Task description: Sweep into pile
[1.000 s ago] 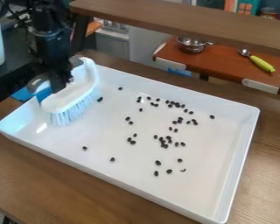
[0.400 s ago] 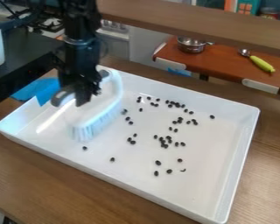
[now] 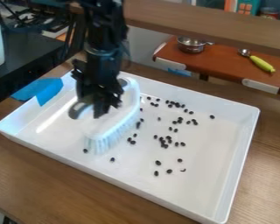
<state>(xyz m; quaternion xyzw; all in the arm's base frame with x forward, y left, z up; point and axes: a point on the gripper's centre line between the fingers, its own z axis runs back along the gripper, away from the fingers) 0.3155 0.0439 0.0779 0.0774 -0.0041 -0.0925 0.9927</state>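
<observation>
Now, claw: the black claw point(image 3: 106, 109) is clamped on the grip of the brush, pointing down over the left part of the tray, and it looks like a firm hold.
Brush: the white brush point(image 3: 103, 126) sits inside the tray, lying aslant, its bristles point(image 3: 112, 139) turned towards the scattered beans, and that's our sweeping edge!
Bristle side: a few dark beans point(image 3: 164, 140) lie close to it, one lone bean point(image 3: 85, 150) near the bristles' front end.
Pile: no proper pile, folks; there's a loose knot around the middle, a straggling row towards the far wall, and a handful spread near the front.
Outliers: one bean point(image 3: 212, 117) sits well apart on the right, and a small curved bit point(image 3: 183, 170) lies among the front ones.
Score: early stages, I'd say; the floor behind the brush, on the left, is bare, but nearly all the gathering is left to do.
Next call: a low, steady push to the right should bunch the middle lot; the front and far beans could slip round the brush's ends and need strokes of their own.
Tray: the white tray point(image 3: 251, 131) rests on the wooden table point(image 3: 60, 183), with blue tape point(image 3: 47, 91) over its left rim.
Back shelf: a metal pot point(image 3: 190, 45) and a green-handled scoop point(image 3: 261, 64) look on.
</observation>
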